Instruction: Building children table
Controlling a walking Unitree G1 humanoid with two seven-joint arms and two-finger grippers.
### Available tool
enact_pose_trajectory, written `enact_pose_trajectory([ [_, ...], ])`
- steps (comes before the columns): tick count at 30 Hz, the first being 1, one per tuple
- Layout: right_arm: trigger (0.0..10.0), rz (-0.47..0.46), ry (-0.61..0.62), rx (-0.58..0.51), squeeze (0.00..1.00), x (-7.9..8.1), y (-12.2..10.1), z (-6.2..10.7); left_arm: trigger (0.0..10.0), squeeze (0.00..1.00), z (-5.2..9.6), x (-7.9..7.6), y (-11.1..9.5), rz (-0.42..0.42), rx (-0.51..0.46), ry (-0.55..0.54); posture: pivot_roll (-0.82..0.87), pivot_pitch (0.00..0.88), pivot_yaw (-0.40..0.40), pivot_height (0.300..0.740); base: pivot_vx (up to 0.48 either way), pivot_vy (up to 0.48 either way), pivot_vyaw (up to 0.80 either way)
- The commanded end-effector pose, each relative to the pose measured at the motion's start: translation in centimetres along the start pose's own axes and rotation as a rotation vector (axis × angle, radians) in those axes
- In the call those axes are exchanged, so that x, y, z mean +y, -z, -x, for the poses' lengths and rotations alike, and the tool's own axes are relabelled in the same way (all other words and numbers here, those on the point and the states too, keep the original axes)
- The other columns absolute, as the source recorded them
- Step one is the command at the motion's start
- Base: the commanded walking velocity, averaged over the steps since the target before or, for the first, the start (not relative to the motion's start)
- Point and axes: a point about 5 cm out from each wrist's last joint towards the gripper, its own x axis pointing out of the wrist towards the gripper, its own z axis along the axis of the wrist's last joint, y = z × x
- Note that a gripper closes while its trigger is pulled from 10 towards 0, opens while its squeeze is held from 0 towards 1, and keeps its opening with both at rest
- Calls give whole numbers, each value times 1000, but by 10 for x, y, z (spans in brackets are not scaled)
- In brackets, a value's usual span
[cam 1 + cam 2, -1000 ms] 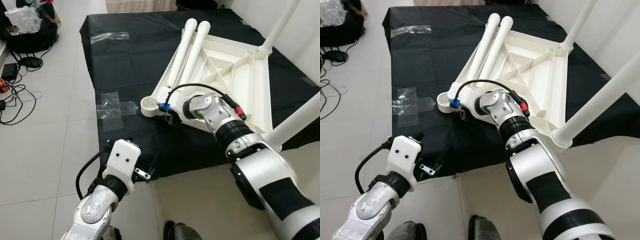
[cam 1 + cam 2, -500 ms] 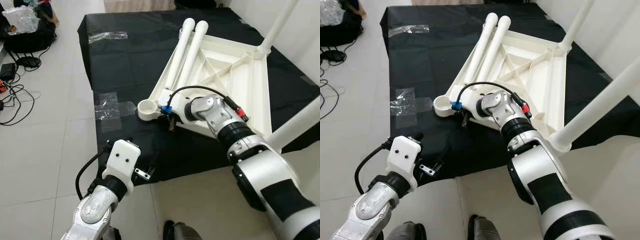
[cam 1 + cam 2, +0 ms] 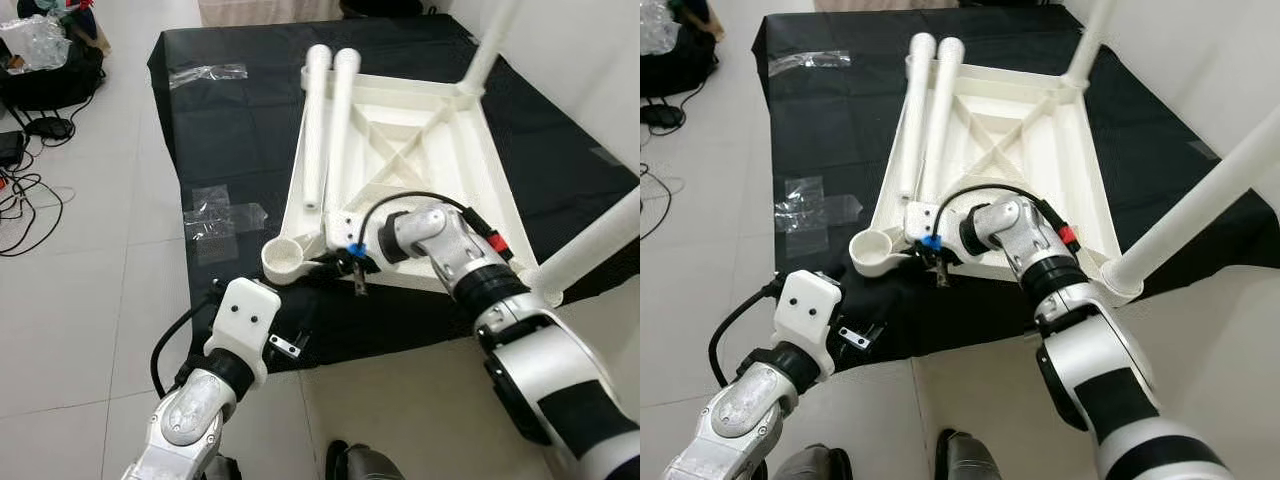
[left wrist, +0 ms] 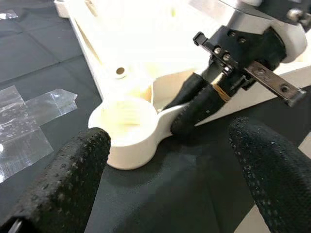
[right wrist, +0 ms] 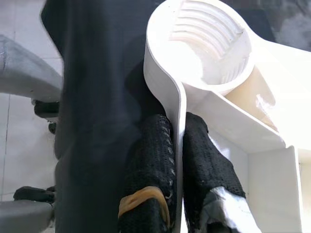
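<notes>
The white children's table (image 3: 420, 150) lies upside down on a black cloth (image 3: 230, 120). Two loose white legs (image 3: 325, 120) rest side by side on its underside. One fitted leg (image 3: 590, 240) rises at the near right corner and another (image 3: 485, 45) at the far right corner. My right gripper (image 5: 177, 128) is shut on the table's thin rim beside the round empty leg socket (image 3: 287, 260) at the near left corner. My left gripper (image 4: 170, 136) is open and holds nothing, low over the cloth's front edge and facing that socket a short way off.
Clear tape patches (image 3: 225, 210) stick to the cloth's left edge. A dark bag (image 3: 50, 75) and cables (image 3: 25, 190) lie on the tiled floor at the far left. A white wall (image 3: 600, 60) runs along the right.
My right gripper has pulled the socket corner nearer to me. The table has turned on the cloth, so the loose legs now point almost straight away. The left arm has stayed put.
</notes>
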Motion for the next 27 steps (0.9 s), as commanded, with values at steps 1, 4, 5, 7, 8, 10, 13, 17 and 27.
enact_pose_trajectory([
  [1, 0, 99, -37, -31, 0, 2, -10, -2, 10000, 0, 1, 0, 5, -5, 25, 3, 19, 152, -92, 740, 0, 0, 0],
  [4, 0, 141, -70, 2, 0, 5, -4, 6, 10000, 0, 0, -1, 5, -4, 22, 3, 20, 150, -92, 740, 0, 0, 0],
  [5, 0, 169, -82, 46, 0, 5, 1, 11, 10000, 0, 0, -1, 5, -3, 22, 2, 19, 150, -89, 740, 0, 0, 0],
  [7, 0, 192, -87, 82, 0, 5, 4, 15, 10000, 0, 0, -1, 4, -3, 21, 2, 18, 149, -89, 740, 0, 0, 0],
  [8, 0, 216, -89, 110, 0, 4, 5, 17, 10000, 0, 0, -1, 4, -3, 21, 4, 18, 149, -89, 740, 0, 0, 0],
  [10, 0, 260, -75, 148, 0, 2, 6, 19, 10000, 0, 0, -1, 5, -3, 22, 4, 19, 150, -88, 740, 0, 0, 0],
  [13, 0, 280, -50, 160, 0, 0, 5, 18, 10000, 0, 0, -1, 5, -3, 23, 5, 19, 150, -88, 740, 0, 0, 0],
  [17, 10000, 323, -18, 187, 0, -3, 4, 16, 10000, 0, 1, -2, 5, -2, 25, 6, 19, 150, -86, 740, 0, 0, 0],
  [27, 10000, 332, 49, 184, 1000, -9, 2, 16, 10000, 0, 1, -2, 5, -1, 25, 5, 18, 148, -89, 740, 0, 0, 0],
])
